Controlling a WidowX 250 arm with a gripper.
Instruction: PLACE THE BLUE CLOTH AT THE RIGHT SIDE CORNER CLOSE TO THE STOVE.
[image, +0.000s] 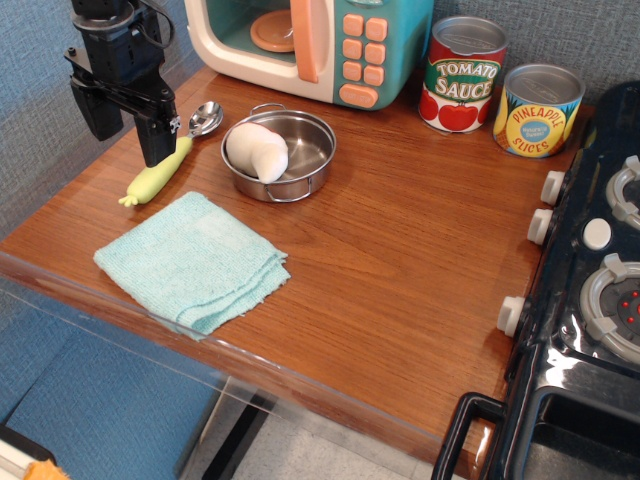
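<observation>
The blue cloth lies folded near the front left edge of the wood-grain tabletop. The black stove stands at the right, with white knobs along its left side. The right side corner of the table, by the stove's handle bar, is bare. My gripper hangs at the back left, above the table and behind the cloth, near a spoon's yellow-green handle. Its fingers stand apart and hold nothing.
A steel pan holding a white object sits behind the cloth. A spoon with a yellow-green handle lies to its left. A teal-and-cream toy microwave, a tomato sauce can and a pineapple can line the back.
</observation>
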